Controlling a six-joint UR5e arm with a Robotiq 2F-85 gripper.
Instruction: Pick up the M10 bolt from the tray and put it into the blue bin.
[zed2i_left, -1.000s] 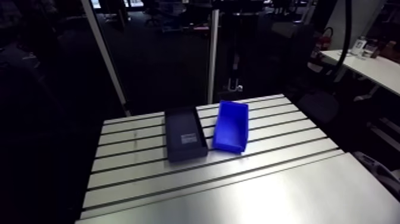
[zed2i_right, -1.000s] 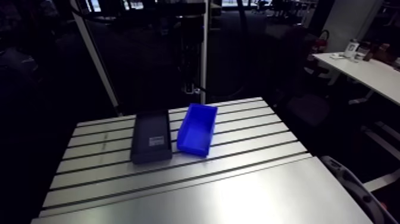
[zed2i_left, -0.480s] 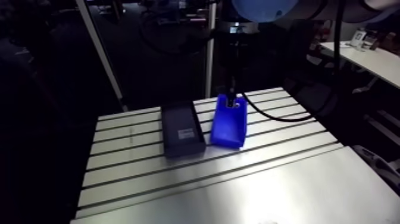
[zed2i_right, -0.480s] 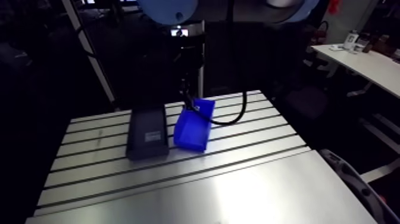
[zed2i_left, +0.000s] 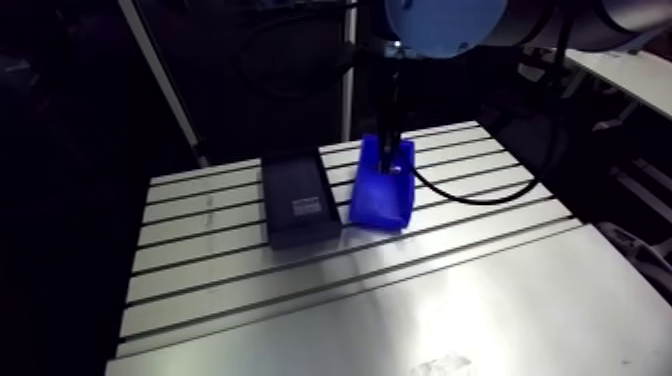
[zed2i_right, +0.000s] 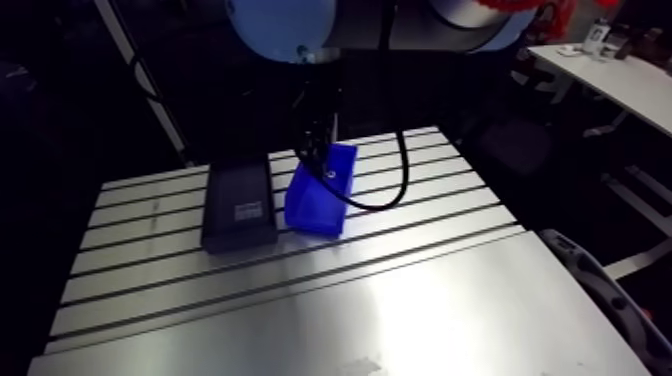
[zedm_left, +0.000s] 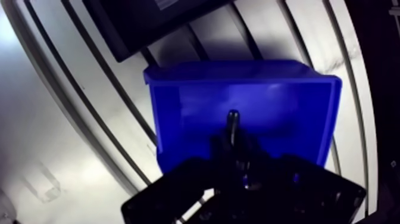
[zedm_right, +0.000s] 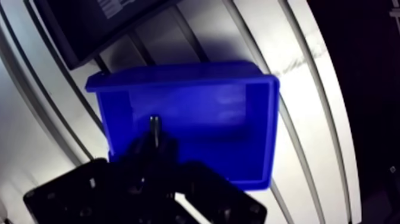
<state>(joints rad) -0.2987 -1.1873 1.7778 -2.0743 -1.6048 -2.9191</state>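
Note:
The blue bin (zed2i_left: 380, 200) stands on the slotted table just right of the black tray (zed2i_left: 298, 205). My gripper (zed2i_left: 391, 160) comes down from above and hangs over the bin's far half. In the wrist view the gripper (zedm_left: 236, 152) is directly above the bin's inside (zedm_left: 286, 107), and a dark bolt (zedm_left: 233, 124) sticks out from between its dark fingers, pointing into the bin. The fingers look closed on the bolt's upper end. The tray (zedm_left: 149, 18) lies left of the bin, and nothing is visible in the part of it that shows.
The aluminium table (zed2i_left: 400, 300) has long slots running across it, with a wide smooth plate at the near side. A black cable (zed2i_left: 470, 195) loops from the wrist over the table to the right of the bin.
The arm and gripper have come into the arm view and lowered over the blue bin. The camera has shifted too, so bin and tray sit slightly differently in the picture.

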